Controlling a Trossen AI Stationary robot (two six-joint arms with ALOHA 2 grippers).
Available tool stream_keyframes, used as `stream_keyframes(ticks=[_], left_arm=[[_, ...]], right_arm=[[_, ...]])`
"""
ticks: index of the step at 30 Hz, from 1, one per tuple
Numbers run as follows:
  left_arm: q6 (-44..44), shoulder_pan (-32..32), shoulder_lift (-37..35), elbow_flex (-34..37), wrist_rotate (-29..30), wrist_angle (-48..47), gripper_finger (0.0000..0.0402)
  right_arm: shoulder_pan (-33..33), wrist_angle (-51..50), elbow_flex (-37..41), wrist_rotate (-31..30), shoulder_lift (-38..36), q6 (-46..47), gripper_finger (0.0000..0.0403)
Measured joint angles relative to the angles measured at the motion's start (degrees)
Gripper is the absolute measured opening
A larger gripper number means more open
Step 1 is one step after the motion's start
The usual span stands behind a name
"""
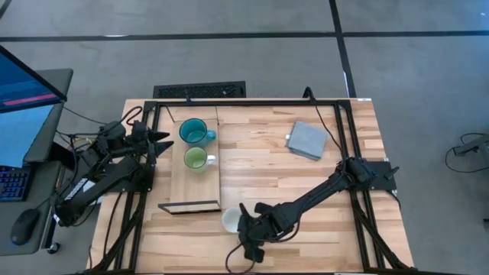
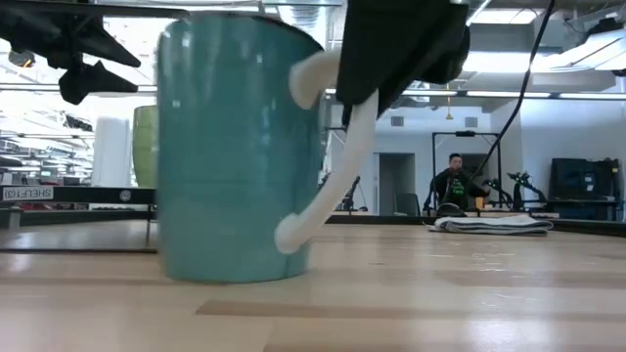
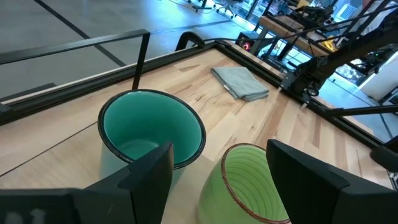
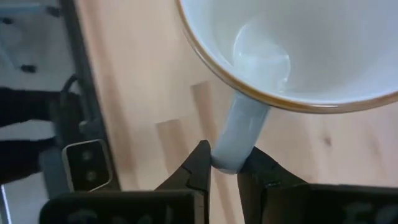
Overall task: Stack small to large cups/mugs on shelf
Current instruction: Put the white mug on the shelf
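Note:
The shelf [image 1: 195,187] is a light-wood board on the table's left half, with a black frame at its near end. On it stand the teal mug [image 1: 195,131] [image 3: 149,134] and, nearer, the green mug [image 1: 195,159] [image 3: 249,180], both upright. The third mug [image 1: 231,221], white inside with a white handle and a teal outer wall [image 2: 230,147], stands on the tabletop just off the shelf's near right corner. My right gripper [image 1: 244,225] [image 4: 225,163] is shut on its handle. My left gripper [image 1: 162,141] [image 3: 221,165] hovers open at the shelf's left edge beside the two mugs. My right gripper pinches the white mug's handle [image 4: 233,140] at its outer bend between the two fingertips [image 4: 199,163]. It comes from the table's near right side, slanting down, with the fingers across the handle [image 2: 333,166]. The mug stands upright with its base on the tabletop.
A folded grey pad [image 1: 307,140] [image 3: 239,83] lies on the table's far right part. Black frame bars [image 1: 344,130] run along the table's sides. A monitor and keyboard stand off the left edge. A person [image 2: 452,181] sits far back in the room.

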State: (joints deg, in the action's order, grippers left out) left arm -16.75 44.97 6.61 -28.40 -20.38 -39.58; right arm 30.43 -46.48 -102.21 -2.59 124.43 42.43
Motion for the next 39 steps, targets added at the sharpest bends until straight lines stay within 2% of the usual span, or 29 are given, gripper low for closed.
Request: stream_keyframes(ticks=[4, 13, 23, 39], left_arm=[[0.0, 0.0, 0.0, 0.0, 0.0, 0.0, 0.0248], [0.0, 0.0, 0.0, 0.0, 0.0, 0.0, 0.0248], [0.0, 0.0, 0.0, 0.0, 0.0, 0.0, 0.0248], [0.0, 0.0, 0.0, 0.0, 0.0, 0.0, 0.0248]], right_arm=[[-0.9, -2.8, 0.0, -0.7, 0.0, 3.5, 0.0063], [-3.6, -4.2, 0.0, -1.2, 0.0, 4.0, 0.0067], [-3.9, -7.5, 0.6, -1.2, 0.8, 4.8, 0.0107], [-3.9, -7.2, 0.4, -2.1, -0.3, 4.3, 0.0108]])
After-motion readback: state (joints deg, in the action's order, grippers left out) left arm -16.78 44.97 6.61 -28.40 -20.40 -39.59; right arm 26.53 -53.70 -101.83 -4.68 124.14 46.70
